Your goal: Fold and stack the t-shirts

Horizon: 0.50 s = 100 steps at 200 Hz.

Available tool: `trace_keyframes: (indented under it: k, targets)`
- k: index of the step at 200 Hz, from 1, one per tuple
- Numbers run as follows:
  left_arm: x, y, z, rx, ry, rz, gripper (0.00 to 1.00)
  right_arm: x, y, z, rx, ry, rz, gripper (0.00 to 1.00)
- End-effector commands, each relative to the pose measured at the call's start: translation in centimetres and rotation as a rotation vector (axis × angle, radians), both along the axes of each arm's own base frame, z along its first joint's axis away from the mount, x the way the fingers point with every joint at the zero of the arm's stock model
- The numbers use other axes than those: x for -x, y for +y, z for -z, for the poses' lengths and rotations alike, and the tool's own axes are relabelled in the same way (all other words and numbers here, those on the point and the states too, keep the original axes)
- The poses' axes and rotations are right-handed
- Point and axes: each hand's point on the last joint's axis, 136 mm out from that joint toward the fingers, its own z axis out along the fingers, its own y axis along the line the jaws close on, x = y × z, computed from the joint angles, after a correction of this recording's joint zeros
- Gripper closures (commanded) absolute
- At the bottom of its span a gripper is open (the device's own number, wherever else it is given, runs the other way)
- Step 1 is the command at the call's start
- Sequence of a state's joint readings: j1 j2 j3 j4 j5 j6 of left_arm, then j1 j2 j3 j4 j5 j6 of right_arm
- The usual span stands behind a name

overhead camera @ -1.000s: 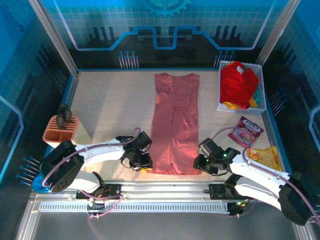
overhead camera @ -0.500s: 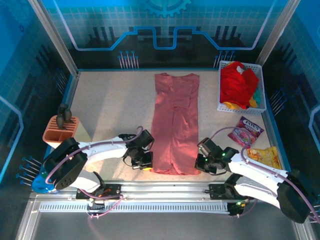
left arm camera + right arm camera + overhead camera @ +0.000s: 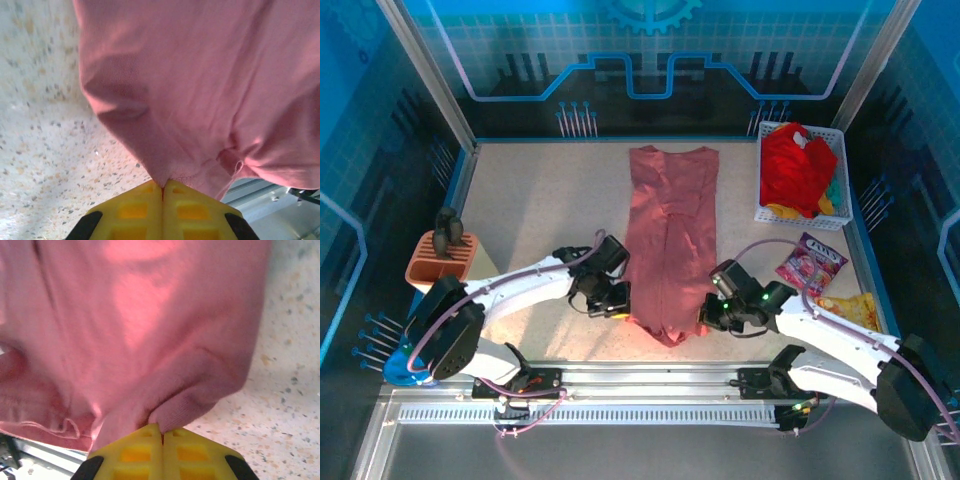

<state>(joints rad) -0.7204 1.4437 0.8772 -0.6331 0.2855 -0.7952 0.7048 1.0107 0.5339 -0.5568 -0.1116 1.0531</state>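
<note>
A salmon-pink t-shirt (image 3: 670, 235) lies lengthwise down the middle of the table, folded into a narrow strip. Its near hem is lifted off the surface and sags between the two grippers. My left gripper (image 3: 617, 303) is shut on the hem's left corner, and in the left wrist view (image 3: 162, 189) the yellow jaws pinch the pink cloth (image 3: 200, 85). My right gripper (image 3: 708, 318) is shut on the right corner; the right wrist view (image 3: 161, 432) shows the pink cloth (image 3: 140, 315) bunched at its closed jaws. A red t-shirt (image 3: 794, 168) sits heaped in the white basket (image 3: 766, 213) at the back right.
Bits of yellow and green cloth lie under the red shirt in the basket. A purple snack packet (image 3: 812, 263) and a yellow one (image 3: 851, 312) lie at the right. An orange holder (image 3: 442, 259) stands at the left edge. A metal rail (image 3: 650, 375) runs along the near edge.
Both grippers have closed on the near hem corners and lifted them away from the rail. The shirt's near end has risen and drawn to a point.
</note>
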Motion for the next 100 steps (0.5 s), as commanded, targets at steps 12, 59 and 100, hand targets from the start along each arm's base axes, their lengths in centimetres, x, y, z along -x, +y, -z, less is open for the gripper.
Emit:
trace_keyframes:
  k: [12, 59, 100]
  targets:
    - [-1.7, 0.5, -2.2, 0.015, -0.051, 0.024, 1.0, -2.0, -0.5, -1.9, 0.026, -0.043, 0.001, 1.0]
    - [-5.6, 0.4, -3.8, 0.037, -0.13, -0.002, 1.0, -5.3, -0.5, -3.9, 0.005, -0.11, 0.018, 1.0]
    - [-9.6, -0.3, -5.9, 0.057, -0.21, -0.008, 1.0, -8.6, -0.7, -5.4, -0.028, -0.163, 0.038, 1.0]
